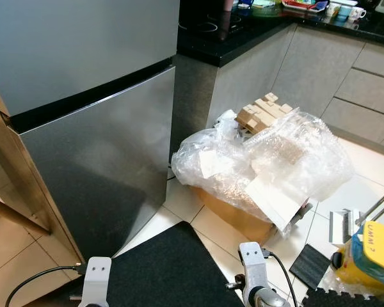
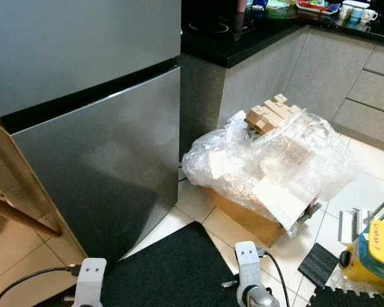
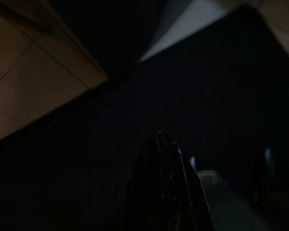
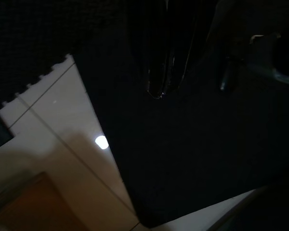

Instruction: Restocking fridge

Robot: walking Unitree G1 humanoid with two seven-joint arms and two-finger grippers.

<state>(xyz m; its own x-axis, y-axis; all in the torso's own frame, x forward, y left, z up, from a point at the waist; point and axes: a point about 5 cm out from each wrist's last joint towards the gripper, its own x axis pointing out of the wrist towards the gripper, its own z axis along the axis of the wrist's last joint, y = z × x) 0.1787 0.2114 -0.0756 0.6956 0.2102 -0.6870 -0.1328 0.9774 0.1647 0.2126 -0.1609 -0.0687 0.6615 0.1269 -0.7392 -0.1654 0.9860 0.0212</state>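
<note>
The robot is facing the closed fridge (image 1: pixel 89 147) with both arms moving, tool openings I cannot tell, so it should be reaching first for the door edge, avoiding the box (image 1: pixel 243 217) on the right.

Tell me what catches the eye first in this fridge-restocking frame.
The tall grey two-door fridge on the left, both doors shut, dominates. Right of it on the tiled floor sits a brown cardboard box heaped with crumpled clear bubble wrap. A black floor mat lies in front, with both arms hanging low over it, and a yellow carton stands at the far right.
</note>
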